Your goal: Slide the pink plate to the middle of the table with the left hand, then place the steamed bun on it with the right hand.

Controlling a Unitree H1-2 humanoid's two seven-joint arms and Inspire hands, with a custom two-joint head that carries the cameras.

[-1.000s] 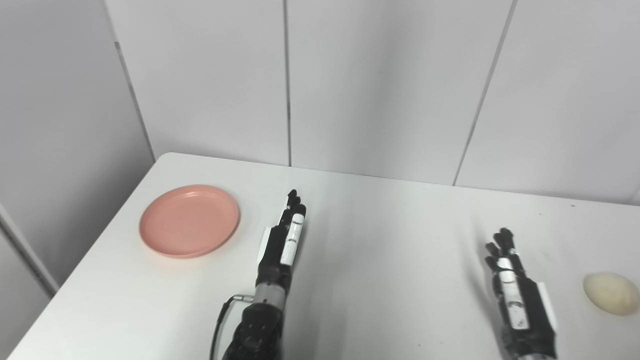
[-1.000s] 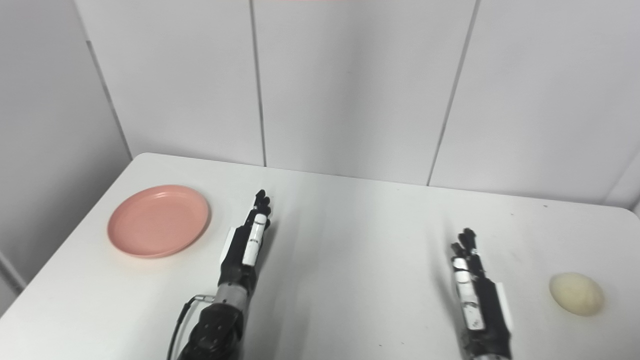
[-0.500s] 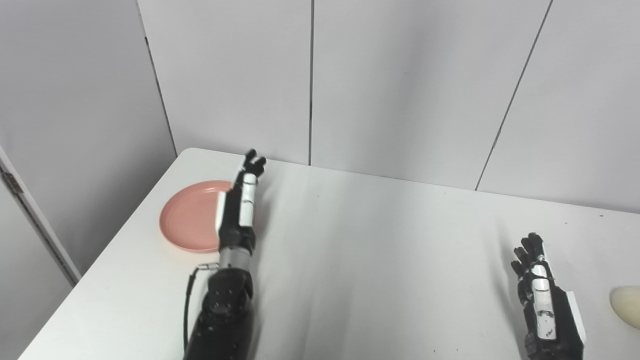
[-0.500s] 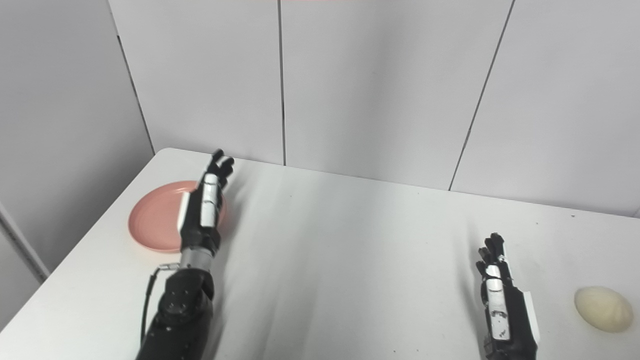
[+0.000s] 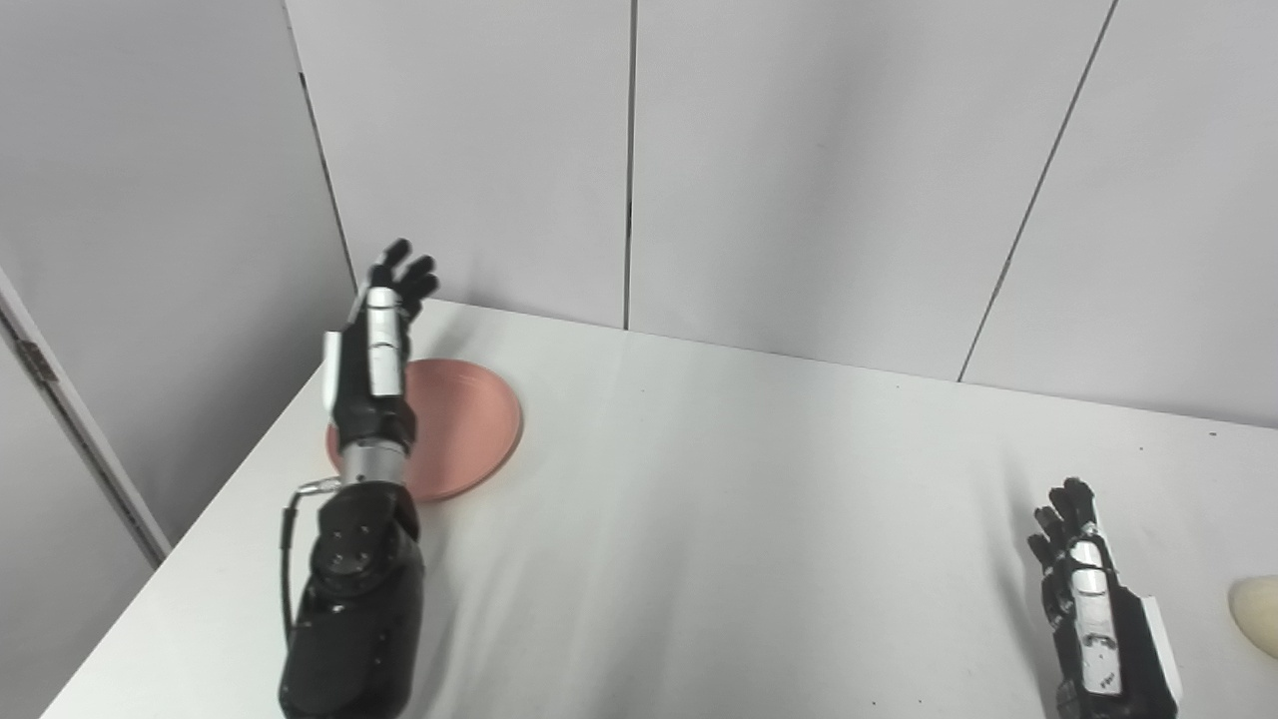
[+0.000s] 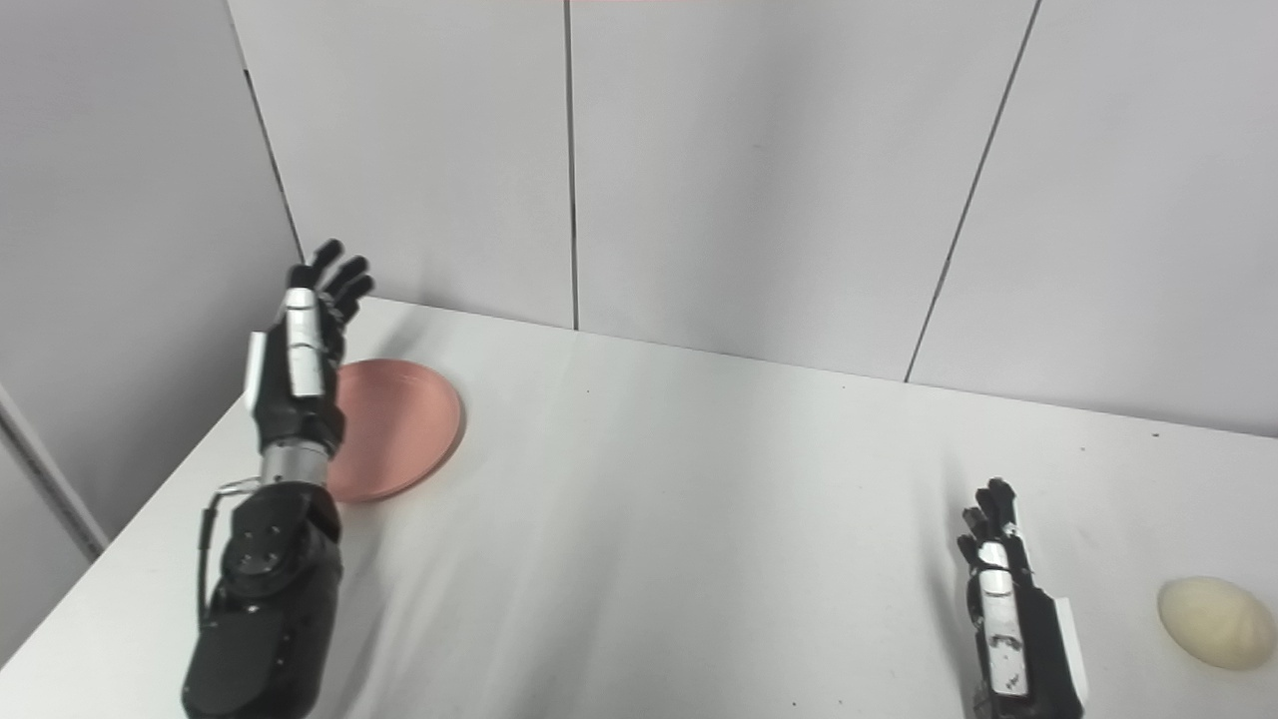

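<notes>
The pink plate point(image 5: 464, 424) lies flat near the table's far left corner, and also shows in the right eye view point(image 6: 399, 424). My left hand point(image 5: 374, 345) is raised above the plate's left side, open with fingers spread and pointing up, holding nothing; the forearm hides part of the plate. The pale steamed bun point(image 6: 1215, 621) sits at the right edge of the table. My right hand point(image 6: 1003, 599) rests open near the front right, left of the bun and apart from it.
The white table point(image 5: 719, 519) ends at a grey panelled wall point(image 5: 799, 170) behind. Its left edge point(image 5: 230, 499) runs close beside the plate. A grey side wall stands left of the table.
My left arm has lifted and swung left, from right of the plate to above its left side. The camera has shifted. The right hand and the bun have stayed put.
</notes>
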